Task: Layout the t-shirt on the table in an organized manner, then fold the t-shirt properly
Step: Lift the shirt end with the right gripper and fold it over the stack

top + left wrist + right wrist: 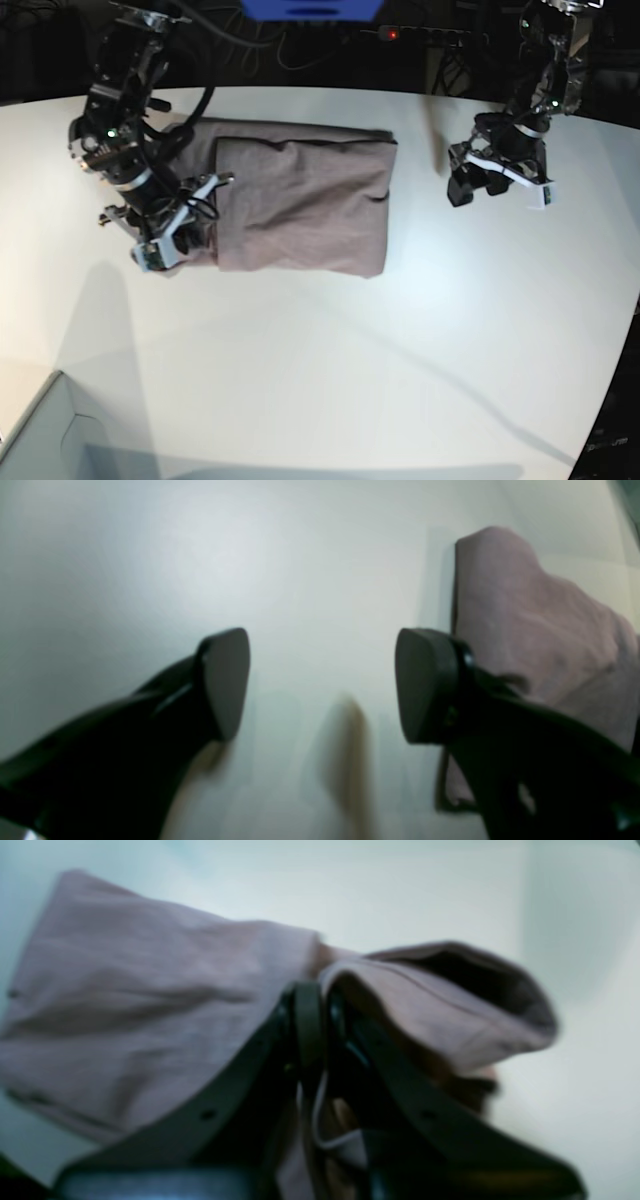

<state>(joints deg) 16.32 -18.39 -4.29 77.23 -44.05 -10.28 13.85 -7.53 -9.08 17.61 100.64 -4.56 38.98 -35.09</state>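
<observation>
The t-shirt lay partly folded on the white surface, the right fingers pinched its edge (so lifting slowly would keep it smooth), and the left fingers hung wide open beside it
</observation>
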